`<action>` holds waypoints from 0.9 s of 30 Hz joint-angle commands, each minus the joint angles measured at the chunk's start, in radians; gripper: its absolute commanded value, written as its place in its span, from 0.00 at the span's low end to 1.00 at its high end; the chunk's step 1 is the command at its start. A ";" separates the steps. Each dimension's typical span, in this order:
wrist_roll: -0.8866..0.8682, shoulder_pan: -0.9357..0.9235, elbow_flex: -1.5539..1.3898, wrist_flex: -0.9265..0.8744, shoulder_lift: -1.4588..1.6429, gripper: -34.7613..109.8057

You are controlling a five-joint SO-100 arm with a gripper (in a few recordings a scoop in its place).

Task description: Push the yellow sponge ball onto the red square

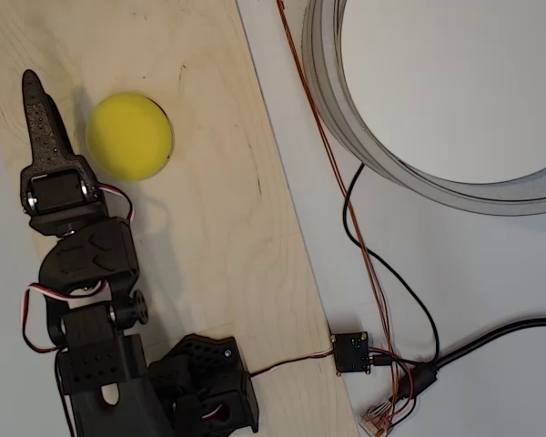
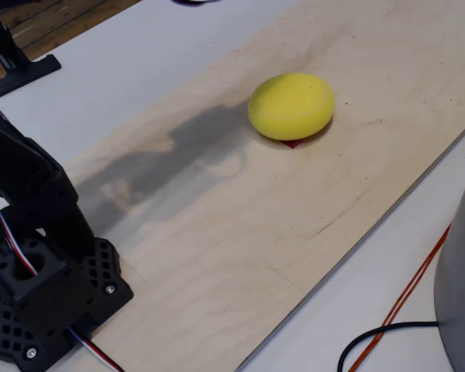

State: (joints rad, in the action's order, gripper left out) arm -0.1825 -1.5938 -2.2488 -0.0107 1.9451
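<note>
Looked essentially done — yellow sponge ball (image 2: pixel 291 105) sat over the red square (image 2: pixel 293 143), only a sliver showing at its near edge. Gripper (image 1: pixel 38 107) just beside ball, part open, holding nothing — retract left.

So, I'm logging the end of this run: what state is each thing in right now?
yellow sponge ball: resting on the red square, covering nearly all of it.
red square: a sliver peeks out under the ball.
gripper: beside the ball, part open, holding nothing.
</note>
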 commanded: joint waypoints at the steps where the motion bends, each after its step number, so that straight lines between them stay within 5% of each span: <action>1: 0.043 -0.026 -0.009 0.098 0.046 0.48; 13: 0.081 -0.048 0.031 0.135 0.061 0.46; 15: 0.072 -0.051 0.038 0.137 0.077 0.43; 18: 0.048 -0.081 0.087 0.135 0.078 0.24; 27: 0.114 -0.112 0.163 0.049 0.044 0.24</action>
State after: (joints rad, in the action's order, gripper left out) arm -0.0767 -1.6751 -2.1246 0.0368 1.9696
